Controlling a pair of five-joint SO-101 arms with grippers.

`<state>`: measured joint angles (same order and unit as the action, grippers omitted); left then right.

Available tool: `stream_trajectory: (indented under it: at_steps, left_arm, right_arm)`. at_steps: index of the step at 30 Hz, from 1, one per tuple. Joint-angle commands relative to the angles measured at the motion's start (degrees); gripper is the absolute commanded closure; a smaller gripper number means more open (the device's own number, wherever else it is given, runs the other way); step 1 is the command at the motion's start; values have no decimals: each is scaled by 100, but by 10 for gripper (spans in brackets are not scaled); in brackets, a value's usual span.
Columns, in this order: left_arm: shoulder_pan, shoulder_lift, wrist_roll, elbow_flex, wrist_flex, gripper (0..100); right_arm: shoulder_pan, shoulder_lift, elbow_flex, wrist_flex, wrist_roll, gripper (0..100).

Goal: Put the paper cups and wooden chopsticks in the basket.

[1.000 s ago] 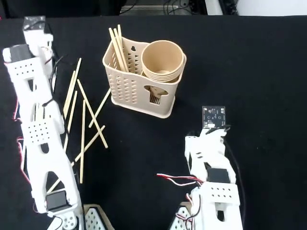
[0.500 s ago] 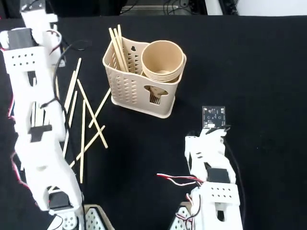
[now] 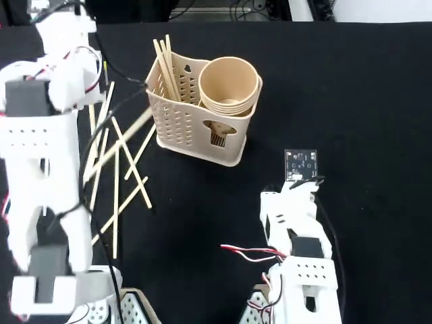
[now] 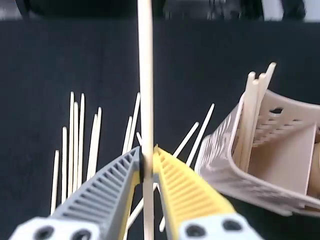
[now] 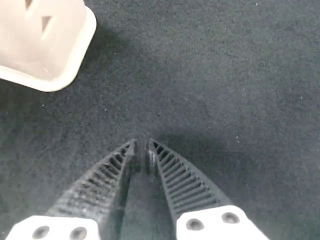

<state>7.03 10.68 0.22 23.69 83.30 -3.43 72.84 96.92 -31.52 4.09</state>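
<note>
Stack of tan paper cups sits upright in the beige perforated plastic basket, in the compartment on the right as the high view shows it. A few light wooden chopsticks lean in the other compartment, tips above the rim. Basket stands on the black worktop, towards the back, left of centre

One more chopstick, the held chopstick, is pinched in the left gripper: grey and yellow fingers closed on it, stick running on well past the tips. High view shows it lifted off the worktop and slanted, far end near the basket's left wall

Loose chopsticks lie scattered and crossed on the worktop left of the basket, just beside the left arm

Right gripper hangs low over bare worktop near a basket corner, black fingers narrow, almost touching, nothing between them. Right arm is at the front, right of centre, well apart from the loose chopsticks
</note>
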Motion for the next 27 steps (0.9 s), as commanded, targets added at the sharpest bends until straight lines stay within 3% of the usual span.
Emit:
stream_trajectory:
  at_steps: [1, 7, 11, 16, 19, 24, 27]
  left_arm:
    - [-84, 1327, 62, -1684, -1380, 971]
    - [-400, 3332, 88, -4356, -3754, 972]
    - [-673, 4571, 88, -6088, -5899, 971]
    - [-1015, 5363, 105, -7292, -8369, 971]
    - [-1349, 5345, 114, -6914, -8308, 971]
    - [-1552, 4580, 1160, -5974, -7903, 971]
    - [-1508, 3701, 1275, -5666, -7912, 971]
  right_arm:
    - [88, 84, -22, 97, 35, 956]
    - [88, 84, -22, 97, 35, 956]
    - [88, 84, -22, 88, 35, 956]
    - [88, 84, -22, 88, 35, 956]
    - [88, 84, -22, 88, 35, 956]
    - [88, 84, -22, 88, 35, 956]
    - [88, 84, -22, 88, 35, 956]
